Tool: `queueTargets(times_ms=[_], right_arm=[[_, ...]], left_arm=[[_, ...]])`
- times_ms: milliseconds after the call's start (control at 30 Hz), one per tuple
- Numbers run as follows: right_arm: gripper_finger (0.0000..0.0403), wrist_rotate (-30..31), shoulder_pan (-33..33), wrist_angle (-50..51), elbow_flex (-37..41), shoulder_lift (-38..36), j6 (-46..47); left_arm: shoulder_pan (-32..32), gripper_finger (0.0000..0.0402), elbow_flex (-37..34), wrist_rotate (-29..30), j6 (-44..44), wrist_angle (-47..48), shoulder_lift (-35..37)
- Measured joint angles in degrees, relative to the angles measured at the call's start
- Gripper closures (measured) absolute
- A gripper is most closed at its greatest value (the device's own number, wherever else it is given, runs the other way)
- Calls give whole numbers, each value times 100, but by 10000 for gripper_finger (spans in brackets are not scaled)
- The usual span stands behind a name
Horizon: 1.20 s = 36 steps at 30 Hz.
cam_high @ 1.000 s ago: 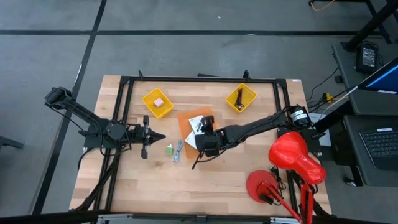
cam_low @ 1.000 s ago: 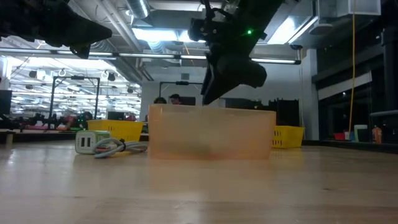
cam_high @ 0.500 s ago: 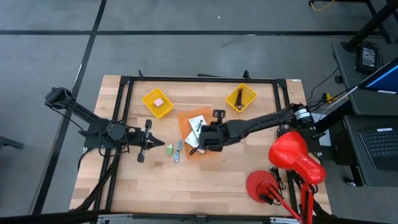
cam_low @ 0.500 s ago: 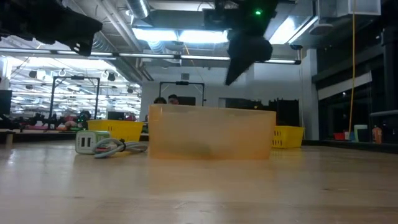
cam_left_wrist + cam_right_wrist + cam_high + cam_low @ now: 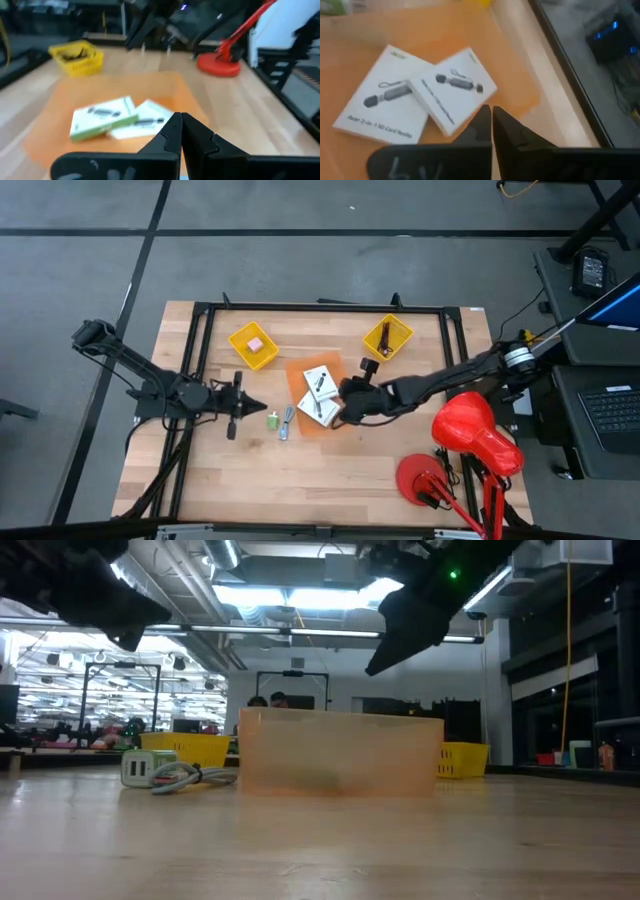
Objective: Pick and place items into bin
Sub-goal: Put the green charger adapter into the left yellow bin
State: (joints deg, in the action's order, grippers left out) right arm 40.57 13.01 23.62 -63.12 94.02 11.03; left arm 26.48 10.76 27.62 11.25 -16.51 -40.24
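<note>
A robotics lab or workshop. A framed wooden tabletop (image 5: 250,470) stands on grey concrete floor (image 5: 300,265). Ceiling strip lights (image 5: 290,595) and workbenches (image 5: 60,740) fill the hall behind.

Layout of the table (image 5: 400,470), high view.
The centre bin (image 5: 312,395) holds two boxes (image 5: 320,379), one overlapping the other. Charger plug and bundled cable lie side by side just beyond the bin at 8 o'clock. One tray (image 5: 253,346) sits at 10 o'clock, the other tray (image 5: 387,338) at 2 o'clock. Left claw (image 5: 236,395) is at 9 o'clock, right claw (image 5: 347,398) at 3 o'clock.
</note>
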Motion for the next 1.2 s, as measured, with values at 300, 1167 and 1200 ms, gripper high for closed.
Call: queueTargets(times_ms=[300, 1167, 1200], right_arm=[[403, -12, -131, -2890, 1594, -432, -512], [403, -28, -268, -4958, 2278, -440, -1002], [403, -28, -268, -4957, 2278, -440, -1003]], left_arm=[[50, 400, 1048, -127, 984, 2129, -701], [48, 372, 4010, -776, 1095, 5198, -3212], [48, 364, 4055, -791, 1093, 5328, -3270]])
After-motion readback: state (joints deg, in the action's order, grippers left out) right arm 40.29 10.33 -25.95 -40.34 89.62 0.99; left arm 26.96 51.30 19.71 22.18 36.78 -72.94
